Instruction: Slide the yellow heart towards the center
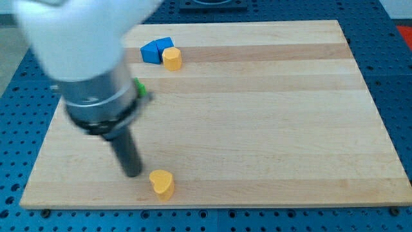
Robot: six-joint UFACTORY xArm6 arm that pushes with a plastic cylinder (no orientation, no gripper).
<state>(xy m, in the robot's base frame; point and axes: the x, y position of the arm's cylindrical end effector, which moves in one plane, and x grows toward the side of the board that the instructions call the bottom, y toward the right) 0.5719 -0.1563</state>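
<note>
The yellow heart (pixel 162 183) lies near the board's bottom edge, left of the middle. My tip (pixel 132 173) stands just to the view's left of it and slightly higher, a small gap apart. The wide blurred arm body rises from the tip toward the view's top left and hides part of the board.
A yellow hexagon block (pixel 172 58) sits at the view's top, touching two blue blocks (pixel 156 49) on its left. A green block (pixel 140 89) peeks out from behind the arm. The wooden board (pixel 270 122) rests on a blue perforated table.
</note>
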